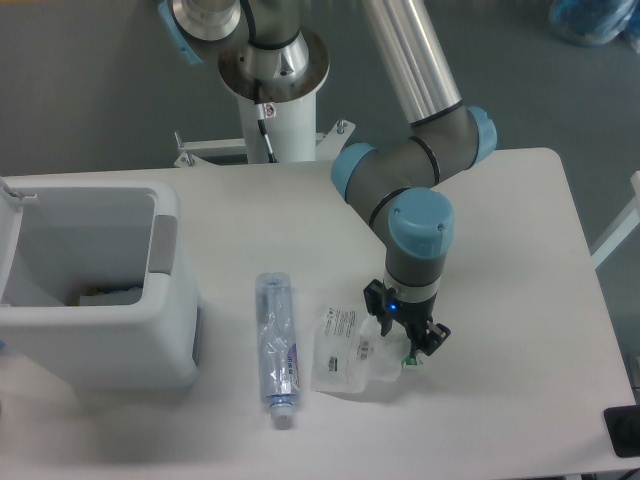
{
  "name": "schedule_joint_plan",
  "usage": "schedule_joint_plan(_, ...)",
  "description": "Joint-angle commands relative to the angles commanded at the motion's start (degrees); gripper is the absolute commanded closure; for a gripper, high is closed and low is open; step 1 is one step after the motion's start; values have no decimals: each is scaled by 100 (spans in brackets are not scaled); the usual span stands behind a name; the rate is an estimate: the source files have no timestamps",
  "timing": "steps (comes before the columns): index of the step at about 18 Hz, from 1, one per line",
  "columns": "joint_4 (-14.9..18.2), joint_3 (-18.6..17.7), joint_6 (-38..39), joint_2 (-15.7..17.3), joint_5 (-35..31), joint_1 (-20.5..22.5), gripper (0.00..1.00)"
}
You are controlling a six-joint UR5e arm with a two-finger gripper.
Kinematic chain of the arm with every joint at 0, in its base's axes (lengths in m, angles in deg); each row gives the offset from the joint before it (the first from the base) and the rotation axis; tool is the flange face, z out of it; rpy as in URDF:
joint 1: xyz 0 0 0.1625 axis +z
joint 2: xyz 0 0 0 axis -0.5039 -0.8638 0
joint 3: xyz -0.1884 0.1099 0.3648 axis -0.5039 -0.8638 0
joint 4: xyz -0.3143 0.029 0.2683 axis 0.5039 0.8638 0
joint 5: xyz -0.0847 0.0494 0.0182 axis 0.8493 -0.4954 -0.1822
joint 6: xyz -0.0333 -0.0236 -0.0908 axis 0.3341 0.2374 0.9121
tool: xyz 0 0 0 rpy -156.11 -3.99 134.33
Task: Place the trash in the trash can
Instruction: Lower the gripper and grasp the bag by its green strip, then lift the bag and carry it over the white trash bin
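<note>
The trash lies on the white table as two pieces. A slim clear bottle (276, 347) with a blue-purple label lies lengthwise, its white cap toward the front edge. Right of it lies a crumpled clear plastic bag (350, 350) with black print and a green mark. My gripper (404, 329) hangs open over the bag's right end, one finger on each side of that end. The green mark is mostly hidden under it. The trash can (95, 290), a large white bin with a grey handle tab, stands at the left edge, well away from the gripper.
Some items lie at the bottom of the bin. The arm's white pedestal (272, 110) rises behind the table's back edge. A dark object (625, 432) pokes in at the front right corner.
</note>
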Motion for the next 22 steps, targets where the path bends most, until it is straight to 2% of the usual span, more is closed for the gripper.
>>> schedule_joint_plan(3, 289, 114, 105, 79, 26, 9, 100)
schedule_joint_plan(7, 308, 220, 326, 237, 70, 70, 100)
schedule_joint_plan(9, 404, 299, 326, 447, 70, 114, 100)
schedule_joint_plan(11, 850, 474, 343, 789, 70, 307, 100)
schedule_joint_plan(14, 1826, 939, 439, 1300, 324, 430, 100)
schedule_joint_plan(17, 2398, 1414, 1202, 1713, 544, 369, 100)
schedule_joint_plan(18, 2530, 1450, 1413, 1975, 641, 265, 100)
schedule_joint_plan(20, 2549, 1459, 1730, 2205, 991, 220, 100)
schedule_joint_plan(22, 2541, 1468, 2064, 2495, 1622, 150, 100)
